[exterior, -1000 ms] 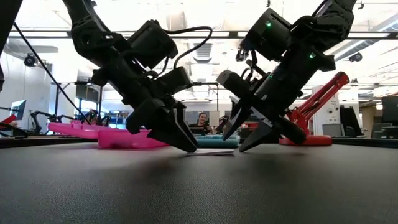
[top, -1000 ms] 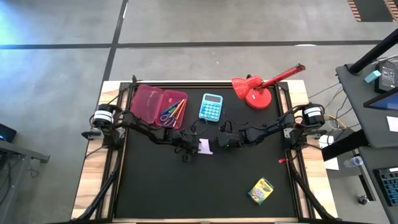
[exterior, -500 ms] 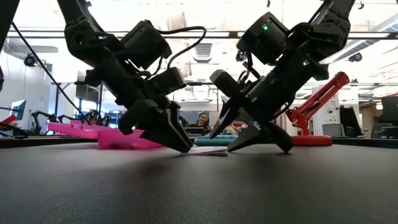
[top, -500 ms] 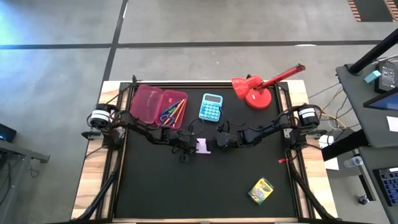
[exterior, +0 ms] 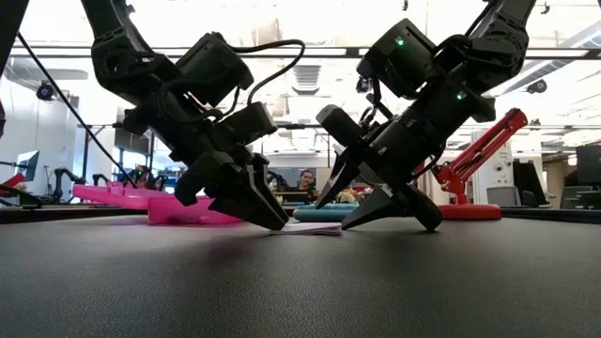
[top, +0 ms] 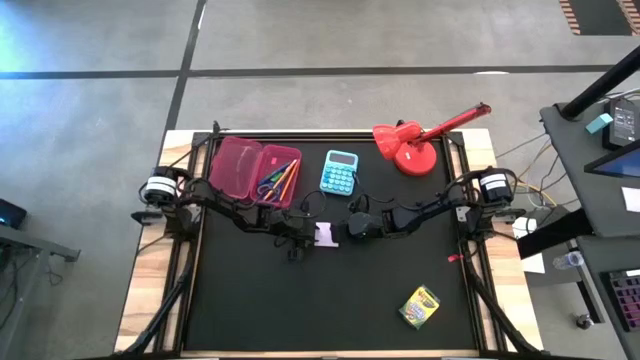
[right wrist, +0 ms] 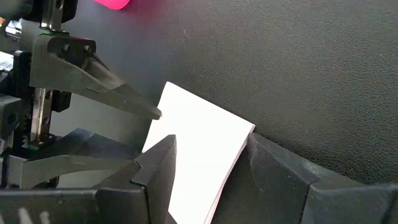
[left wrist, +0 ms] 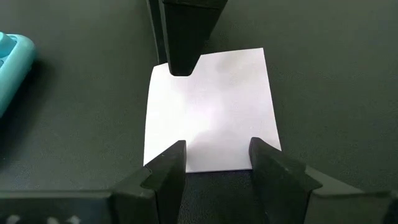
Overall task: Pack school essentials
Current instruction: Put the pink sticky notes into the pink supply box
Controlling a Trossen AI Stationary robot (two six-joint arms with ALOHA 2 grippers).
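The white square pad (top: 326, 234) lies flat on the black table between my two grippers. My left gripper (top: 306, 236) is open at the pad's left edge, fingers slanting down to the table (exterior: 274, 222). My right gripper (top: 346, 230) is open at the pad's right edge and tipped low (exterior: 340, 214). The open pink pencil case (top: 255, 170) at the back left holds orange pencils and blue-handled scissors (top: 277, 180). The yellow-green crayon box (top: 419, 307) lies at the front right. My left gripper has both fingertips (left wrist: 176, 152) at the pad's near edge (left wrist: 211, 167), slanting down from the table's left. The pad lies flat on the table. My right gripper has one fingertip (left wrist: 181, 65) over the pad's far edge, and the pad's side (right wrist: 239, 152) lies against its other finger (right wrist: 267, 162). It comes slanting down from the table's right.
A light-blue calculator (top: 339, 172) lies just behind the pad. A red desk lamp (top: 415, 140) stands at the back right. The black mat in front of the grippers is bare as far as the crayon box.
My right gripper has gone toward the table's left and tipped lower over the pad. The pad has slid a little toward the left, flat on the table. My left gripper has drawn back slightly the same way.
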